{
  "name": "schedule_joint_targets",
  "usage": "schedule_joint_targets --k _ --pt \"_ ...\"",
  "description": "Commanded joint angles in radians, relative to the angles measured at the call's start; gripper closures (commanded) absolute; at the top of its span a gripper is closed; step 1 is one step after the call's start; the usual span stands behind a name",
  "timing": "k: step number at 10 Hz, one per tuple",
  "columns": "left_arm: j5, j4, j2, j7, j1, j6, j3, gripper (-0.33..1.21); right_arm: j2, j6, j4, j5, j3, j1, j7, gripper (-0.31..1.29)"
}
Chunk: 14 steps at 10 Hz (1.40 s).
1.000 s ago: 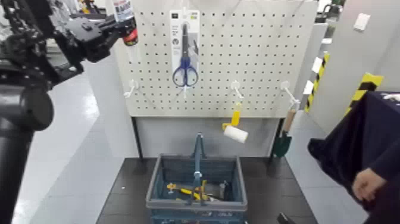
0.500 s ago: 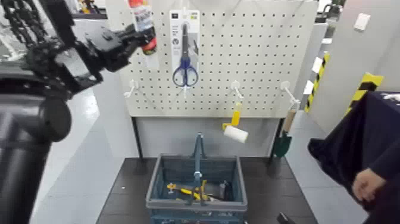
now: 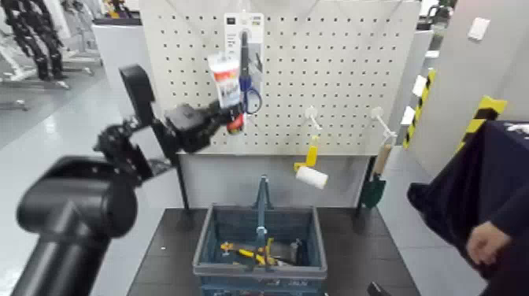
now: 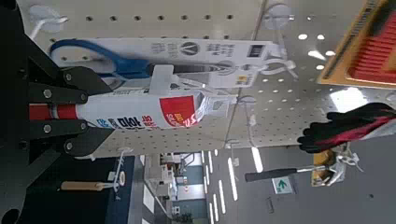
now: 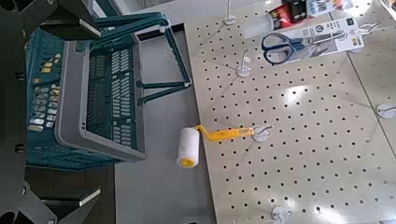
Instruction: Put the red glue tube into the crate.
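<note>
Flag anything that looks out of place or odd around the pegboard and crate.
Nothing looks damaged or spilled. The red glue tube is off the pegboard, held in the left claw in front of the scissors pack, well above the crate, which already holds some tools.

The red glue tube [image 3: 226, 82] is glossy and printed. The crate [image 3: 260, 244] is matt slotted plastic — dull blue-grey. The pegboard [image 3: 331, 71] looks smooth and slightly shiny; the roller [image 3: 312, 177] has a soft, fuzzy white sleeve.
</note>
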Motion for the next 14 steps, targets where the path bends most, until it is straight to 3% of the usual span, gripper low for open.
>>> schedule_joint_targets --k 1,9,14 --pt "0.017 0.096 -0.007 -0.009 0.055 0.011 -0.033 1.11 -0.002 0.0 0.002 -0.002 0.002 -0.002 0.002 0.13" --pt "0.012 0.337 -0.023 -0.041 0.098 0.01 -0.048 1.11 0.0 0.0 0.003 -0.002 0.006 -0.002 0.003 0.13" --pt "0.0 0.381 -0.026 -0.044 0.104 0.008 -0.05 1.11 0.0 0.0 0.003 -0.003 0.006 -0.003 0.005 0.13"
